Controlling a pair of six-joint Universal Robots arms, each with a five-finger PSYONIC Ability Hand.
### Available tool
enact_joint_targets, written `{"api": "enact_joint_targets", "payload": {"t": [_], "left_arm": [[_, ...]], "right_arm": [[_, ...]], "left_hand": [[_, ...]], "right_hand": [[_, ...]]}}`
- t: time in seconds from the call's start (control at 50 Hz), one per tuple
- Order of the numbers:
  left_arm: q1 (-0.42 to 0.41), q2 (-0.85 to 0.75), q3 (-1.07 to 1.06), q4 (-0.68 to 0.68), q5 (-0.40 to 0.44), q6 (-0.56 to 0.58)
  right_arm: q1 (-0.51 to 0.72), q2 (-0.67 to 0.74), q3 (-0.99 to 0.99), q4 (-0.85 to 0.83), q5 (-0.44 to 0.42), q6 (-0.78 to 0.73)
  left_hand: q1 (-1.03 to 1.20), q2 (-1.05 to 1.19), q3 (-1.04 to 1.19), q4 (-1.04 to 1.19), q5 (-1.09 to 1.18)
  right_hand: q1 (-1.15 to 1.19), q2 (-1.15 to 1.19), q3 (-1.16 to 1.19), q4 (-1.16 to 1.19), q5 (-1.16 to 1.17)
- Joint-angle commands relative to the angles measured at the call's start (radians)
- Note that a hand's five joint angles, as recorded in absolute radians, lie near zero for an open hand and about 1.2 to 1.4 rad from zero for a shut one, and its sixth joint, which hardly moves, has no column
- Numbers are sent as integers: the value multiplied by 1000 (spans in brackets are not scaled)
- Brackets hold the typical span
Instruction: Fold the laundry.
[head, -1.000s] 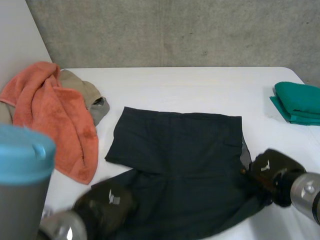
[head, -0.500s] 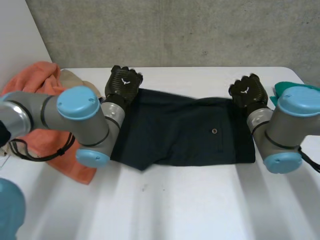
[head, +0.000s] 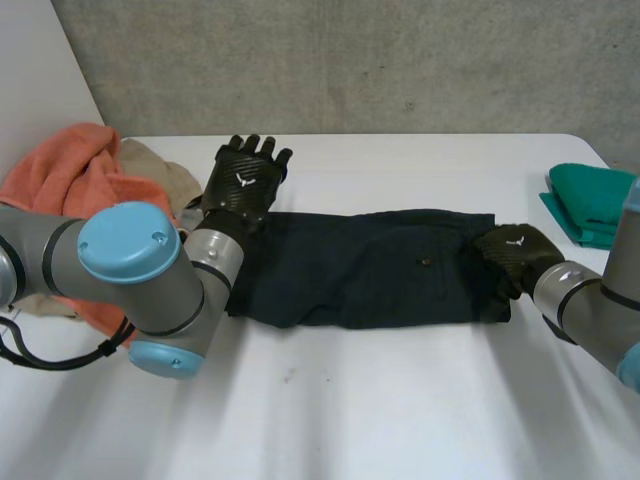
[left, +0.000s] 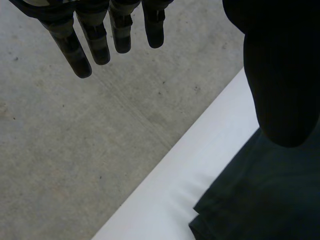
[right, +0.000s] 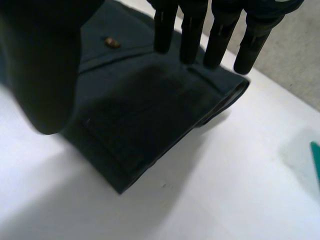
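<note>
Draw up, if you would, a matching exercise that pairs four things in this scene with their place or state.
Things:
1. dark shorts
2. orange towel
3. green cloth
4. left hand

Place or state:
A. folded, at the table's right edge
B. open, fingers straight
C. crumpled in a heap at the table's left edge
D. folded into a long strip, mid-table

Pairs: 1-D, 2-C, 3-A, 4-B

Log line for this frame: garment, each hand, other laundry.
dark shorts: folded strip, flat | left hand: open, at far-left corner | right hand: open, over right end | orange towel: heaped left | green cloth: folded, right
</note>
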Motion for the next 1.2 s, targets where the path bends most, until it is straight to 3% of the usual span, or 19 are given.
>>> {"api": "enact_joint_targets", "payload": {"t": [0.02,0.12,0.22,0.28,0.38,0.5,0.6,0.72,0.82,0.88,0.96,0.98,1.06,1.12,1.2], "left_arm": [[-6,-2,-14,-4,-2,-5],[-6,15,-20,-7,-4,-5],[-5,63,-40,-7,-4,-10],[-3,83,-54,-7,-4,-17],[-2,120,-91,-7,-4,-43],[-2,147,-112,-7,-5,-62],[-2,178,-141,-7,-5,-65],[-2,189,-154,-5,-7,-65],[0,187,-149,-4,-7,-65],[0,187,-135,-5,-10,-66],[-8,189,-112,-10,-8,-92],[-12,189,-106,-13,-8,-100],[-32,187,-88,-45,-8,-137],[-43,190,-85,-70,-8,-165],[-63,187,-91,-76,-7,-180]], "right_arm": [[-8,92,-8,-82,46,-45],[-46,6,47,-158,127,-97],[-119,-143,127,-206,136,-286],[-147,-151,142,-208,146,-424],[-112,-152,135,-240,117,-515],[142,-149,121,-401,-15,-512],[320,-79,188,-536,-219,-533],[454,47,185,-554,-304,-614],[462,33,191,-566,-305,-610],[436,-29,207,-562,-304,-523],[362,-175,234,-567,-269,-193],[326,-212,233,-557,-220,-50],[169,-278,224,-486,-56,201],[60,-304,211,-378,-9,189],[-116,-275,208,-223,-17,39]], "left_hand": [[-22,-32,-38,-30,-49],[-22,-32,-38,-30,-49],[-22,-32,-38,-30,-49],[-22,-32,-38,-30,-49],[-22,-32,-38,-30,-49],[-22,-32,-38,-30,-49],[-22,-32,-38,-30,-49],[-22,-32,-38,-30,-49],[-22,-32,-38,-30,-49],[-22,-32,-38,-30,-49],[-22,-32,-38,-30,-49],[-22,-32,-38,-30,-49],[-22,-32,-38,-30,-49],[-22,-32,-38,-30,-49],[-22,-32,-38,-30,-49]], "right_hand": [[961,966,959,959,951],[964,969,962,963,954],[964,969,962,963,954],[964,969,962,963,954],[964,969,962,963,954],[964,969,962,963,954],[964,969,962,963,954],[964,969,962,963,954],[86,91,84,85,77],[-83,-78,-85,-84,-92],[-109,-105,-112,-111,-119],[-109,-105,-112,-111,-119],[-98,-93,-100,-99,-107],[-80,-75,-82,-82,-90],[-71,-67,-74,-73,-81]]}}
